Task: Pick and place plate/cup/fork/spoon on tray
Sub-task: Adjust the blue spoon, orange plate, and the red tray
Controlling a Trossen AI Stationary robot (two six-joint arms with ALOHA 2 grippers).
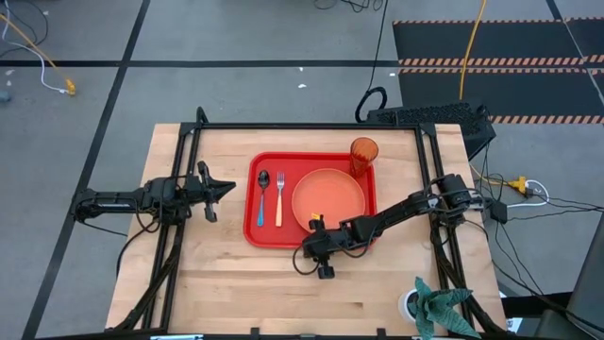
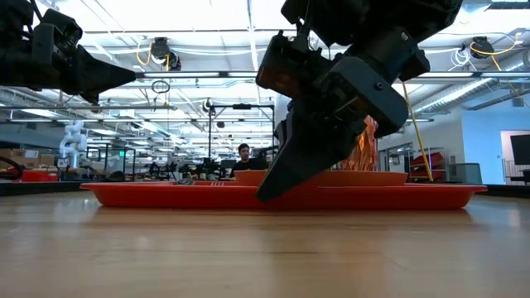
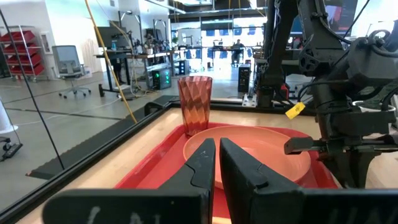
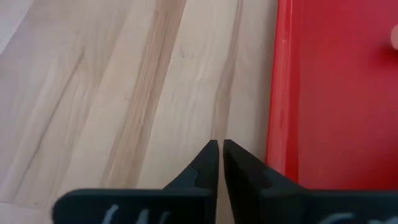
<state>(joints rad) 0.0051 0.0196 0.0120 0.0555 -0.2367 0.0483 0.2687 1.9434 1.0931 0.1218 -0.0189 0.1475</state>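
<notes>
Tray (image 1: 311, 200) holds plate, cup, fork and spoon seen from above — right gripper (image 4: 221, 149), pinched empty, shows its rim.

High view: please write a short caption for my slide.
Plate, cup, fork and spoon on the red tray.

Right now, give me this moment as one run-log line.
tray: holds plate, cup, fork, spoon | right gripper: shut, empty, beside tray's near rim | left gripper: shut, empty, left of tray
</notes>
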